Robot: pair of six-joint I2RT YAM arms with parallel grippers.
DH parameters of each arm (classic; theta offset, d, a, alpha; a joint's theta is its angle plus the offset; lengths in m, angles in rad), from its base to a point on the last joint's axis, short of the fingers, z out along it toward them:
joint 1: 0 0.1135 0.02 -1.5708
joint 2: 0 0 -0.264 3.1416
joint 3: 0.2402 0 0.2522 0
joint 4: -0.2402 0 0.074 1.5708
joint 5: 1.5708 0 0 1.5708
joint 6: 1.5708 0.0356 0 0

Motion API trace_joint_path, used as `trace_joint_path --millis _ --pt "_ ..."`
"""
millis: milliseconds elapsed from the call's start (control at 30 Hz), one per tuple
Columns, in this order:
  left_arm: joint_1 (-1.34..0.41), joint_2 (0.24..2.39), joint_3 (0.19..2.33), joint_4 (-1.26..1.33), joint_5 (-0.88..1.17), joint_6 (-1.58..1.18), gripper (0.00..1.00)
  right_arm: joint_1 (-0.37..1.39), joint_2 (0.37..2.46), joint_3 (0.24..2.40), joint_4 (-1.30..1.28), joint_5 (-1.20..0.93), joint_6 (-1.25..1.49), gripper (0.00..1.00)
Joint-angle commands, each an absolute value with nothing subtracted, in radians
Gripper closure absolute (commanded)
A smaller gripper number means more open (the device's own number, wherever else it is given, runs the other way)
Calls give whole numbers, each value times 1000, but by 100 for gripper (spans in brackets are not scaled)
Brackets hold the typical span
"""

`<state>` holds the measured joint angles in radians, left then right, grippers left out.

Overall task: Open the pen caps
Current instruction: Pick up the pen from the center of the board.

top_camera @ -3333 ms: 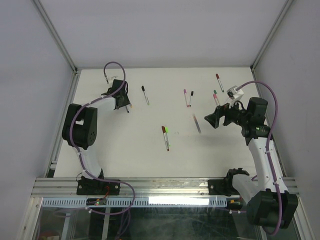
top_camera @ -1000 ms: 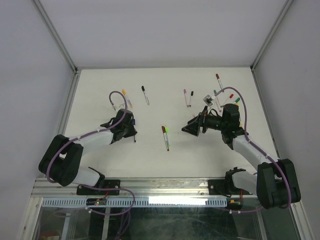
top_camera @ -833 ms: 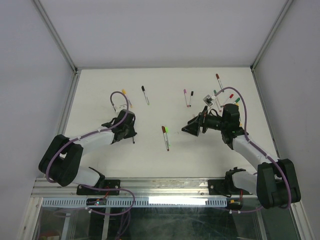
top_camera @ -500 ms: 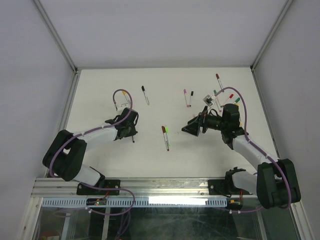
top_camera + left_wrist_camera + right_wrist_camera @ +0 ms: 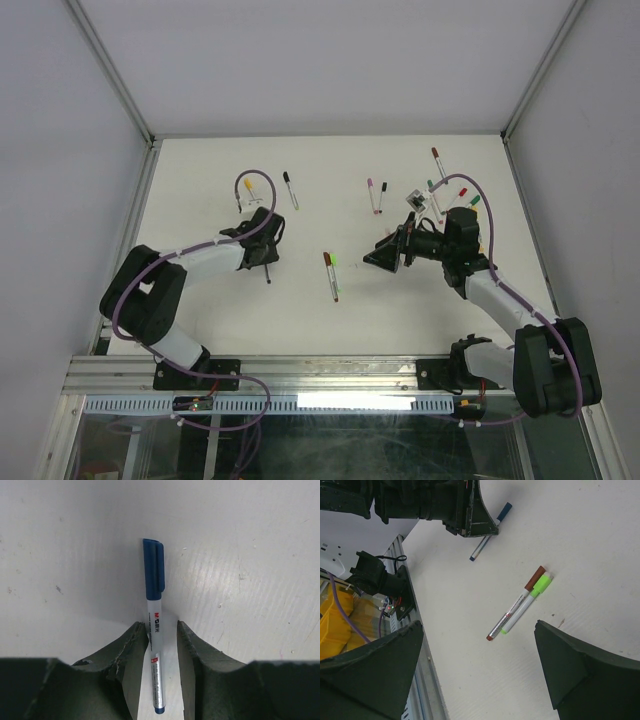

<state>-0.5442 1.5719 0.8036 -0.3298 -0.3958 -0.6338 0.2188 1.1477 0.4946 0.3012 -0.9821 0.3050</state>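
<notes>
- The left claw (image 5: pixel 156 631) sits low over the white desk (image 5: pixel 260 555). Its jaws are apart and straddle the grey-white barrel of a blue pen (image 5: pixel 154 614).
- The left finger (image 5: pixel 131 652) lies right against the barrel, while a thin gap shows at the right one, so the pen is not clamped.
- The blue cap (image 5: pixel 153 570) is on the pen and sticks out past the fingertips, lying flat on the desk.
- The right claw (image 5: pixel 382 257) hangs over the desk right of centre with its jaws spread wide, holding nothing.
- Between the two claws, two pens lie side by side and touching. One wears a dark red cap (image 5: pixel 536 577) and the other a green cap (image 5: pixel 543 585), and both caps are on.
- Farther back lie more capped pens: a black-capped pen (image 5: pixel 290 189), a pink-capped pen (image 5: pixel 371 195) just beside another black one, and a few near the right wrist (their colours are hard to sort out at this size).
</notes>
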Motion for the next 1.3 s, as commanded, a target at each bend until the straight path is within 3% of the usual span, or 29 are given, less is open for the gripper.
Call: trace_joint_path --millis 0,100,267,367,633,833,967,1267 --pt "-546 1624 833 -378 -414 -600 68 221 1133 542 328 -990 295 4" --pt "-546 1629 821 -384 -405 -601 72 221 1131 542 328 -991 299 4" --pt "-546 1606 801 -384 -383 -612 95 224 1133 531 358 -1006 329 4" --pt "-548 1561 807 -379 -354 -624 99 250 1144 520 374 -994 338 4" --pt "-613 1339 754 -224 -244 -678 100 407 1351 595 390 -895 398 7" --pt "-663 1227 614 47 -141 -786 100 515 1486 651 435 -864 450 11" --pt "-710 1230 563 226 -131 -863 100 533 1516 600 576 -867 567 11" --pt "-817 1358 588 446 -192 -961 100 549 1588 604 603 -809 612 15"
